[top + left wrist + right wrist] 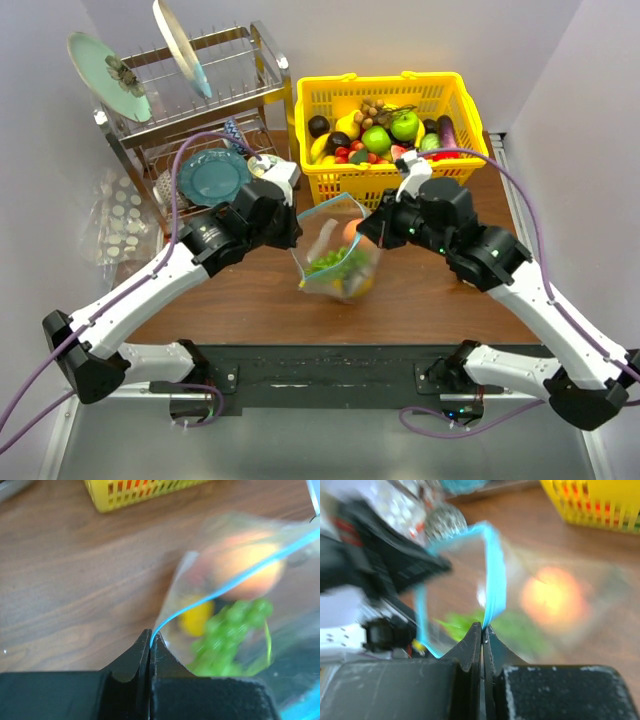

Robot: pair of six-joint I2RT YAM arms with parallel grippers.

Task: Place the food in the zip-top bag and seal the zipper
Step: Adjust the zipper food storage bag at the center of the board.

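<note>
- Your left fingers [134, 656] are pressing together on one end of the zipper [240, 572], and your right fingers [470, 647] are pinching flat on the teal strip at the other side, so both arms are gripping the mouth of the zip-top bag [335, 278]
- The bag is hanging between the two arms over the counter [240, 300], carrying a peach [250, 565], green grapes [230, 625] and a yellow piece [196, 617]; I can't tell whether its bottom is touching the wood
- From the top view the strip is bowing out in a loop, so I'm guessing the seal isn't made yet
- I'd be drawing the two ends gently apart until both lips are lying flat together, then sliding one pinch along the strip while the other is anchoring its end
- Go easy: the plastic is soft and the load is probably dragging on the mouth and twisting it
- The yellow basket [330, 185] is sitting just behind the bag with more fruit in it, so you're not getting much room going forward
- The dish rack [200, 110], teal plate [212, 177] and dotted crinkly plastic [115, 225] are sitting off to the left, well apart from the bag
</note>
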